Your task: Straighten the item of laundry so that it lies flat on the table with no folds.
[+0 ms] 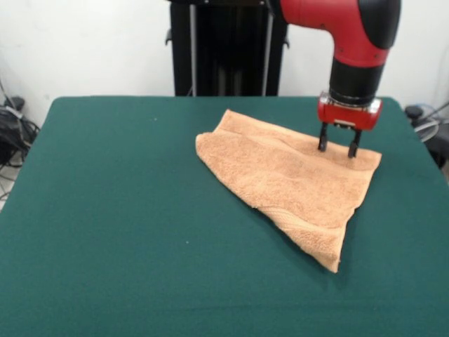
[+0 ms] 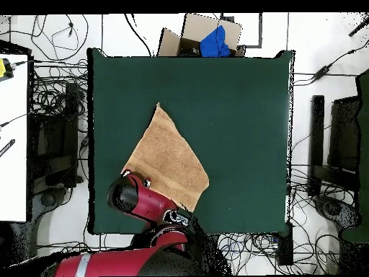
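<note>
We count one towel [image 1: 291,179], orange-tan, lying on the table [image 1: 112,210]. It is not flat: it is folded over itself into a rough triangle, with a doubled edge along its front-left side in the front view and a woven band near the pointed lower corner. In the front view it sits right of the table's middle, with its wide end toward the far edge and its point toward the near edge. In the overhead view the towel [image 2: 167,160] lies in the table's [image 2: 238,108] lower-left part, close to the bottom edge, its tip pointing toward the top edge.

One gripper [image 1: 338,149] on one red and black arm [image 1: 351,35] stands over the towel's far right corner. We see its two black fingers [image 1: 323,138] set apart with a clear gap between them, tips down at the cloth, nothing held. Whether the tips press the cloth we cannot tell. In the overhead view the arm [image 2: 148,202] covers that corner of the towel.

Off the table, past its top edge in the overhead view, we see one cardboard box [image 2: 189,36] with one blue thing [image 2: 216,42] in it, and many cables [image 2: 54,101] on the floor around.
</note>
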Robot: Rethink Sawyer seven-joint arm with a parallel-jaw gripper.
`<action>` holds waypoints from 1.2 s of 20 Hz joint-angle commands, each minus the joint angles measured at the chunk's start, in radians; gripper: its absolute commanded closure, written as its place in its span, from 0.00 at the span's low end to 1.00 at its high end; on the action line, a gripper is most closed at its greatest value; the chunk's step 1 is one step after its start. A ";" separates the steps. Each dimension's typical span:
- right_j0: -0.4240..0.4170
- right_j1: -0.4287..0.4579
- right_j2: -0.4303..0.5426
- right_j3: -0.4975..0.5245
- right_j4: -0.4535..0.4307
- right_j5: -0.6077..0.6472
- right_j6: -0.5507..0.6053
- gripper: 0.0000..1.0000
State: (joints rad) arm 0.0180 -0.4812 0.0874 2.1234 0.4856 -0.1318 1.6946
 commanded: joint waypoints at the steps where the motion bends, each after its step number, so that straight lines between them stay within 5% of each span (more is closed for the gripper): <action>1: -0.007 0.012 0.084 -0.055 0.070 -0.039 0.332 0.00; 24: 0.061 0.009 0.061 -0.094 0.157 -0.065 0.385 0.00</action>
State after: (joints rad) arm 0.0696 -0.4984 0.0881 2.1067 0.5702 -0.1318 1.7606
